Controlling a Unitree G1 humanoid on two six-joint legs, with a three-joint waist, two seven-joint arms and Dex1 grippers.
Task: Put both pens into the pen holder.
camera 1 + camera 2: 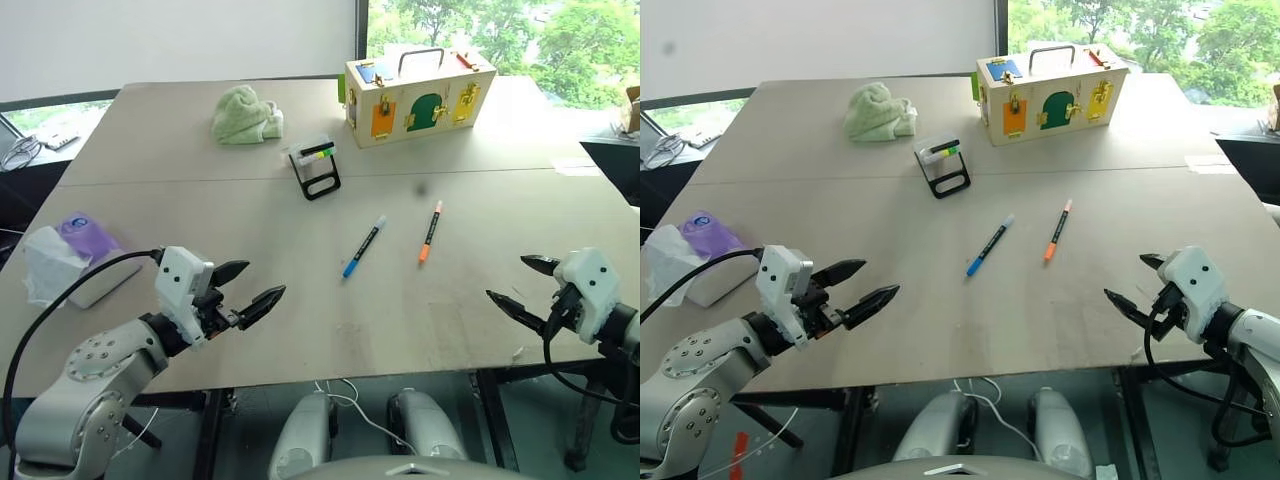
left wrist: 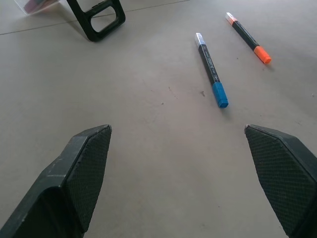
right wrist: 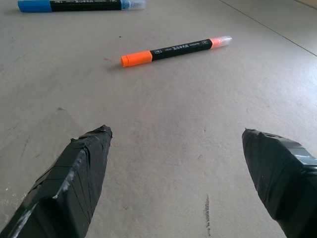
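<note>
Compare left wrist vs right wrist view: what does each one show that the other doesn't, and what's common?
Left wrist view alone: the pen holder, standing on the table beyond the pens, and the open left gripper.

Right wrist view alone: the open right gripper, with tape-wrapped fingers.

Shared: the blue pen and the orange pen, both lying flat on the bare table, apart from each other, neither touched by a gripper.

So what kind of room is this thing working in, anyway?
Probably a lab or office test space rather than a home. A plain work table stands by big windows with trees outside, and it is laid out with practice props: two marker pens, a small pen holder and a wooden latch box.
</note>
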